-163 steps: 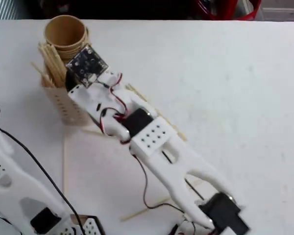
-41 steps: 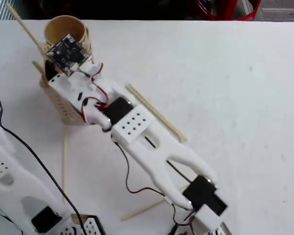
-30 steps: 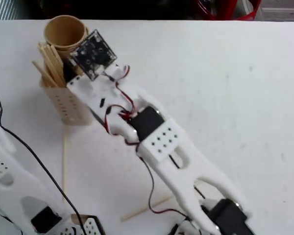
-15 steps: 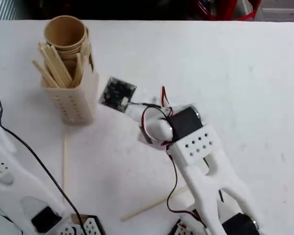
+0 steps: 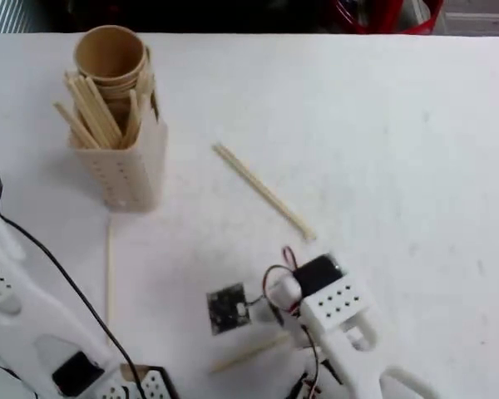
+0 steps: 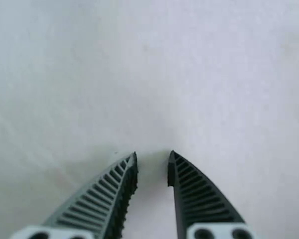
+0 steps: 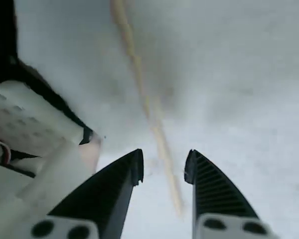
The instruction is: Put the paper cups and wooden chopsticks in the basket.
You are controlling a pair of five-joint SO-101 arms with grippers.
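Stacked cups (image 5: pixel 110 54) and bundled chopsticks (image 5: pixel 91 112) upright in basket (image 5: pixel 129 179), far-left corner of bench (image 5: pixel 399 125). One loose stick (image 5: pixel 262 189) mid-bench, second stick (image 5: pixel 109 274) nr left edge, third stick (image 7: pixel 153 124) nr front edge, lined up w/ slightly spread right tool (image 7: pixel 163 167). Left tool (image 6: pixel 152 164) likewise slightly spread, over bare bench.

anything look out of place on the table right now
Loose chopsticks lie on the table outside the basket: one slanted mid-table, one on the near side of the basket towards the left, one at the near edge. The basket stands upright, nothing spilled.
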